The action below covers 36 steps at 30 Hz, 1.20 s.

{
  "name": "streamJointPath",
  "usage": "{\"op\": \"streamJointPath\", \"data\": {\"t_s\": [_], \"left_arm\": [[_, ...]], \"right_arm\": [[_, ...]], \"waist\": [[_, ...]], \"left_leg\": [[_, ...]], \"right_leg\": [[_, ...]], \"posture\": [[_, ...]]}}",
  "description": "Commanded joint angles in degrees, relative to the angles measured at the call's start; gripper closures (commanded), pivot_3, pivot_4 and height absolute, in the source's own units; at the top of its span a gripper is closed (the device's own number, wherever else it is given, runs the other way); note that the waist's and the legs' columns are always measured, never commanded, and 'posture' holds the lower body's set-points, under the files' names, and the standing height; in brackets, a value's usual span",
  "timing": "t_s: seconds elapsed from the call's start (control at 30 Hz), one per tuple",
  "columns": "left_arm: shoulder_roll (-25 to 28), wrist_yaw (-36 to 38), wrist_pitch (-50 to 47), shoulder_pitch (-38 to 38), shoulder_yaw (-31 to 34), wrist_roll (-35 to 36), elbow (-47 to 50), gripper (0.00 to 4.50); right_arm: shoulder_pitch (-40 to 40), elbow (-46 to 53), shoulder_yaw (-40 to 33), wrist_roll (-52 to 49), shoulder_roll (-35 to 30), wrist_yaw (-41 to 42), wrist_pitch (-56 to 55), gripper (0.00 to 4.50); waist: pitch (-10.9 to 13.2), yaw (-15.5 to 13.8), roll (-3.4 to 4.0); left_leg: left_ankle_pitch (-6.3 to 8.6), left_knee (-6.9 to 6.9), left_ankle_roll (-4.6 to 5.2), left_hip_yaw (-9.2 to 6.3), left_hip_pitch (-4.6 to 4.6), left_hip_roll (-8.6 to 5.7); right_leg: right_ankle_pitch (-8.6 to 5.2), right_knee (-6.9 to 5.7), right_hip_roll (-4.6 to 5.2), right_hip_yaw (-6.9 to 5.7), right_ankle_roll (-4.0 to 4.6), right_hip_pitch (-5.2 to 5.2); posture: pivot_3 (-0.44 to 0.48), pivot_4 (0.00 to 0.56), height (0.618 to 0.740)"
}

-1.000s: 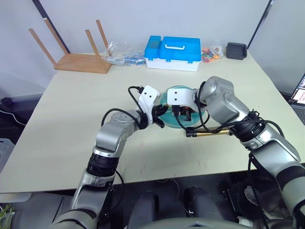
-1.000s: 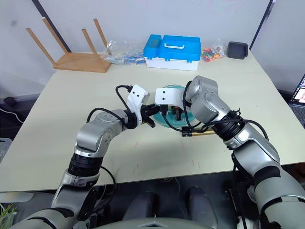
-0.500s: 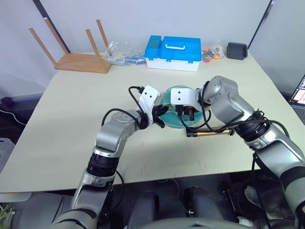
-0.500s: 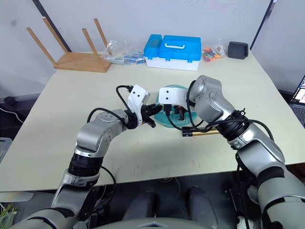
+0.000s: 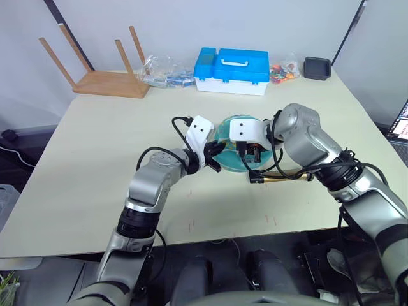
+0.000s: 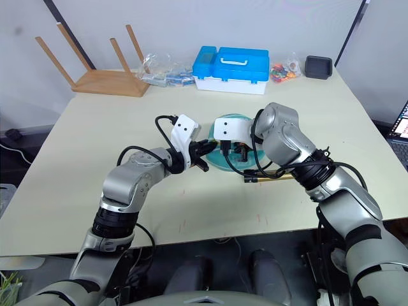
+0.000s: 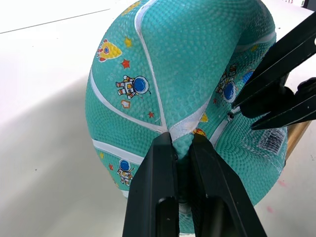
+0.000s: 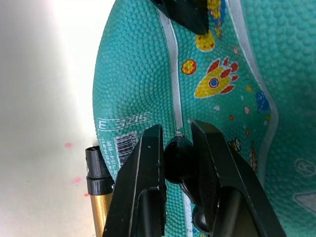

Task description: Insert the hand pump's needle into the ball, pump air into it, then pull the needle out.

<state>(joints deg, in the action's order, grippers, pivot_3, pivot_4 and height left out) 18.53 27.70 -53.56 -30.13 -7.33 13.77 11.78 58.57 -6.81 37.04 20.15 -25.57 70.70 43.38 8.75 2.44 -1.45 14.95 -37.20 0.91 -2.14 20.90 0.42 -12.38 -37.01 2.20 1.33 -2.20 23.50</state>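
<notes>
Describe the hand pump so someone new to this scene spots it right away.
Start at the pale table and find the teal ball near its middle, pinched in the left gripper. The hand pump lies flat beside the ball, under the right arm. It is the one slim bronze-gold cylinder, with a black end cap.
</notes>
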Motion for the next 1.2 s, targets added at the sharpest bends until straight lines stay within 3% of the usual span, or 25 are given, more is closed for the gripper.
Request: {"op": "streamJointPath", "data": {"t_s": [0.03, 0.67, 0.7, 0.73, 0.77, 0.8, 1.1, 1.2], "left_arm": [[0.06, 0.31, -2.12, 1.70, -1.43, 0.71, -0.12, 4.50], [0.24, 0.47, -0.76, 1.46, -1.64, 0.22, -1.92, 4.50], [0.26, 0.50, -0.72, 1.45, -1.67, 0.18, -1.98, 4.50], [0.27, 0.53, -0.68, 1.42, -1.69, 0.15, -2.06, 4.50], [0.28, 0.57, -0.61, 1.39, -1.71, 0.09, -2.18, 4.50], [0.31, 0.62, -0.53, 1.35, -1.73, 0.04, -2.31, 4.50], [1.10, 0.98, -0.31, 1.23, -1.62, 0.37, -2.41, 4.50], [1.33, 1.11, -0.21, 1.12, -1.62, 0.58, -2.54, 4.50]], "right_arm": [[-2.53, -3.69, 2.10, 0.24, -0.32, -0.01, 0.23, 4.17], [-2.22, 1.11, -1.72, -2.30, -1.27, 0.42, 4.94, 4.17], [-2.11, 1.26, -1.93, -2.35, -1.31, 0.01, 5.23, 3.16], [-2.00, 1.43, -2.32, -2.42, -1.28, -0.61, 5.58, 2.95], [-1.90, 1.69, -3.04, -2.57, -1.19, -1.45, 6.25, 2.33], [-1.79, 2.49, -3.64, -2.87, -1.66, -1.52, 7.07, 2.04], [-2.96, 18.74, -8.87, -7.77, -13.16, 0.98, 14.21, 2.04], [-4.65, 24.78, -11.71, -11.55, -13.76, 0.42, 15.94, 2.04]], "waist": [[0.00, 0.00, 0.00], [0.01, -0.13, 0.01], [0.01, -0.14, 0.01], [0.04, -0.15, 0.02], [0.08, -0.16, 0.06], [0.14, -0.20, 0.16], [0.33, -0.62, 0.41], [0.39, -0.51, 0.45]], "left_leg": [[0.00, 0.00, 0.00, 0.00, -0.01, 0.00], [0.00, 0.02, 0.00, -0.03, 0.05, 0.00], [0.00, 0.02, 0.00, -0.04, 0.06, 0.00], [0.00, 0.03, 0.00, -0.06, 0.08, 0.00], [0.00, 0.02, 0.00, -0.08, 0.17, 0.00], [0.00, 0.02, -0.01, -0.08, 0.25, 0.00], [-0.06, -0.04, -0.11, -0.57, 1.00, -0.30], [-0.06, -0.03, -0.10, -0.61, 1.02, -0.33]], "right_leg": [[0.00, 0.00, 0.00, 0.00, 0.00, 0.00], [-0.02, 0.10, 0.03, -0.07, -0.04, -0.02], [-0.02, 0.12, 0.04, -0.08, -0.04, -0.02], [-0.02, 0.14, 0.04, -0.10, -0.03, -0.02], [0.00, 0.16, 0.05, -0.13, -0.01, 0.03], [0.06, 0.17, 0.06, -0.14, 0.09, 0.09], [0.08, 0.27, 0.46, -0.64, 0.10, 0.52], [0.05, 0.29, 0.48, -0.71, 0.06, 0.51]], "posture": [[0.000, 0.150, 0.740], [0.000, 0.150, 0.740], [0.000, 0.150, 0.740], [0.000, 0.150, 0.740], [0.000, 0.150, 0.740], [0.000, 0.150, 0.740], [0.000, 0.150, 0.740], [0.000, 0.150, 0.740]]}}
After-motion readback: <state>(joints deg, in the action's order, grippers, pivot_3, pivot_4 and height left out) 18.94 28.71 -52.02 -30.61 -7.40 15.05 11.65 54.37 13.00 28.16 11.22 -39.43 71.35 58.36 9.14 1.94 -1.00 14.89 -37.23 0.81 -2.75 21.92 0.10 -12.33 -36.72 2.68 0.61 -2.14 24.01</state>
